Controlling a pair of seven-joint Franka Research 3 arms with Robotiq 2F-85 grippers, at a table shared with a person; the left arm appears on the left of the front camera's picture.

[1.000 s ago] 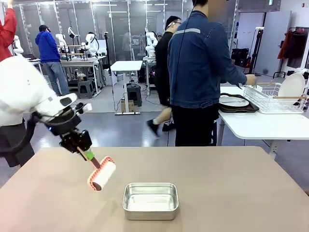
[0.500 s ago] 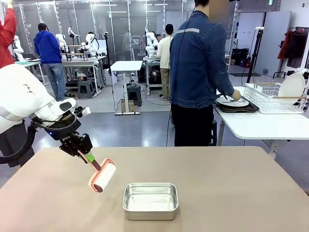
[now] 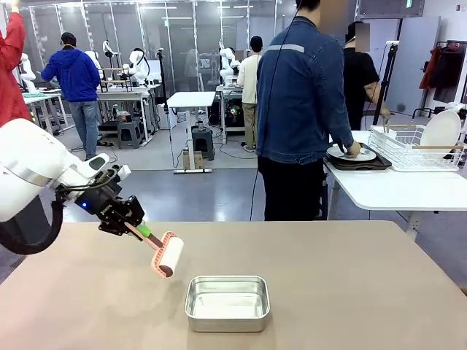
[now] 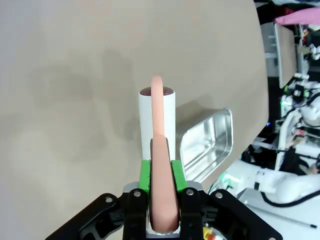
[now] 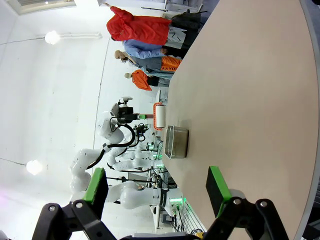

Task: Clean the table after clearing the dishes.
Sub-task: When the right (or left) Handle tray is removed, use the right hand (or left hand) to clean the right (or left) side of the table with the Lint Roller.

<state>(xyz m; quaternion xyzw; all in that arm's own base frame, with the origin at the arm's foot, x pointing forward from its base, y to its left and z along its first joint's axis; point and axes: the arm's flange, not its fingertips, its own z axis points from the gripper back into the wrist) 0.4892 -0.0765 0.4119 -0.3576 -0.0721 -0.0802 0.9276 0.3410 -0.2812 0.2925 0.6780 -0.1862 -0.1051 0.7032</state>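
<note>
Table (image 3: 350, 292) beneath left gripper (image 3: 140, 229), clamped on lint roller (image 3: 168, 257); right gripper (image 5: 156, 186) spread wide.

Left arm (image 3: 33, 175) is leaning in over the table's (image 3: 343, 292) left edge, wrist pointing down toward the table middle. Left gripper (image 3: 137, 227) is clamping tight on a roller (image 3: 166, 255) handle. Right gripper (image 5: 157, 187) is pointing across the table, jaws standing wide, gripping nothing.

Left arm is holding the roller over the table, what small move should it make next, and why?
Probably lower the roller onto the table beside the pan. The left gripper is shut on its handle, and the roll seems to hang tilted above the surface, not pressed against it.
</note>
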